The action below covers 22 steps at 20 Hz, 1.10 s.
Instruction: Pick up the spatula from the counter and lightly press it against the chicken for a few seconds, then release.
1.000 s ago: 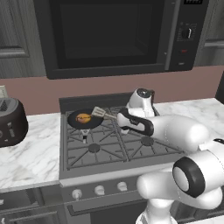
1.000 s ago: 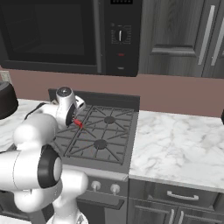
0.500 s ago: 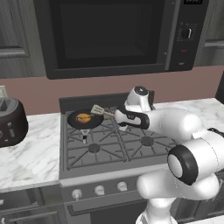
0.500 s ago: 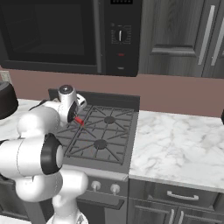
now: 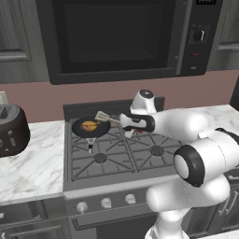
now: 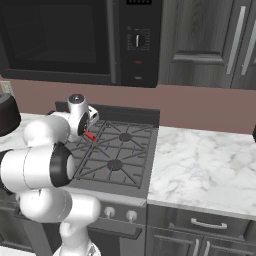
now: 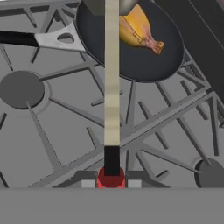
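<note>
Pan [image 5: 88,127] with chicken [image 7: 138,28] is set on the stove's [image 5: 116,154] far left burner. A toaster [image 5: 11,130] is seen on the left worktop [image 5: 32,163]. Spatula [image 7: 112,87] is clamped in the gripper [image 7: 111,177], blade over the chicken; contact unclear.

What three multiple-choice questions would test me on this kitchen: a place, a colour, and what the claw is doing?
1. The pan sits: A) on the stove's back left burner B) on the counter C) in the microwave
2. The pan is: A) red B) white C) black
3. The gripper is: A) open, empty B) shut on the spatula C) gripping the pan
1 A, it rests over that burner; 2 C, dark around the chicken; 3 B, the handle sticks out of its grip.
</note>
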### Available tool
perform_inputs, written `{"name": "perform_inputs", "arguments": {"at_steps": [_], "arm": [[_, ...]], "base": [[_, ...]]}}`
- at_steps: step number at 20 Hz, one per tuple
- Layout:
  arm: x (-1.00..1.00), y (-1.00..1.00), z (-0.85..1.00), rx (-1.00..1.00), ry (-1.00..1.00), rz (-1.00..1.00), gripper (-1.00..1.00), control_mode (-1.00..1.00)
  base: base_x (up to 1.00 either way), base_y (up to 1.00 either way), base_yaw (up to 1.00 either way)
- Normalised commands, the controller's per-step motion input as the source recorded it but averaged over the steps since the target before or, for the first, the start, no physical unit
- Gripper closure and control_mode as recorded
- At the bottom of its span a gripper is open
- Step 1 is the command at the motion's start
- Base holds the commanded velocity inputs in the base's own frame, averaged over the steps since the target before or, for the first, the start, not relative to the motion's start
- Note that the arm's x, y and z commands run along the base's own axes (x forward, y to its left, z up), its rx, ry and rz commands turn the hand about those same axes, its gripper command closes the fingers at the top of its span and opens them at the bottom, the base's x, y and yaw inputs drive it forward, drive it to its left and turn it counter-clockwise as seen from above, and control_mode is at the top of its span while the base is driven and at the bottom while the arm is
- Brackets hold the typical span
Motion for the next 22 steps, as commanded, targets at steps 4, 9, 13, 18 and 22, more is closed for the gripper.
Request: {"name": "perform_inputs", "arguments": {"at_steps": [4,9,13,18,22], "arm": [[0.07,0.09,-0.12,0.0,0.02,0.0,1.0,-1.0],[0.05,0.16,-0.12,-0.02,0.0,0.0,1.0,-1.0],[0.05,0.09,-0.06,-0.01,0.0,0.0,1.0,-1.0],[0.1,0.05,-0.09,0.0,0.04,0.0,1.0,-1.0],[0.14,0.04,-0.07,0.0,0.06,0.0,1.0,-1.0]], "base": [[0.0,0.0,0.0],[0.0,0.0,0.0],[0.0,0.0,0.0],[0.0,0.0,0.0],[0.0,0.0,0.0]]}}
